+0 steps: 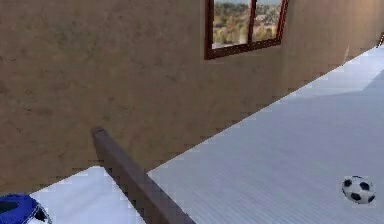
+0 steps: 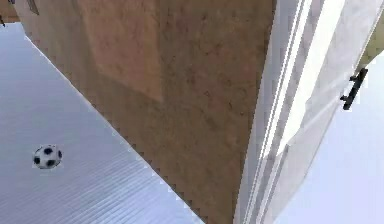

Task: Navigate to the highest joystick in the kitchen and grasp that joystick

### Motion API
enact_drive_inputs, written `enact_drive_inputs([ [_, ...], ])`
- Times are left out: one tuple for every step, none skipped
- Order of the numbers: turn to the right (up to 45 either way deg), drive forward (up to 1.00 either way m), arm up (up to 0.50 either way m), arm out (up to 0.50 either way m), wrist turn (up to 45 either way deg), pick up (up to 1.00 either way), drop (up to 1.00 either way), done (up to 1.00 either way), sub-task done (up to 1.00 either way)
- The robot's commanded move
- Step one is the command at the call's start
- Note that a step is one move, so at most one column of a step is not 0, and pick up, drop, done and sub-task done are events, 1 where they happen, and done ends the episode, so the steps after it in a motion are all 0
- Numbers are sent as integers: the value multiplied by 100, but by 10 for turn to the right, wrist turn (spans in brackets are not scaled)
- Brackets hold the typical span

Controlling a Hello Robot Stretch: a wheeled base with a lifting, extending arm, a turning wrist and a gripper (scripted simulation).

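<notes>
No joystick can be made out from here. In the forward view a brown textured wall (image 1: 110, 70) stands close ahead, with a red-framed window (image 1: 246, 25) high on it. A dark wooden rail (image 1: 135, 180) runs down to the bottom edge beside a white flat surface (image 1: 85, 200). A blue and white object (image 1: 20, 210) sits at the bottom left corner.
A black and white football (image 1: 357, 189) lies on the pale striped floor (image 1: 270, 150) at the forward view's right; the football (image 2: 46, 157) also lies at the arm side view's left. A brown wall (image 2: 180, 90) ends at a white door (image 2: 320, 120) with a dark handle (image 2: 354, 88).
</notes>
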Motion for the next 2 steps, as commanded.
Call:
enact_drive_inputs([
  [390,0,0,0,0,0,0,0,0],
  [0,40,0,0,0,0,0,0,0],
])
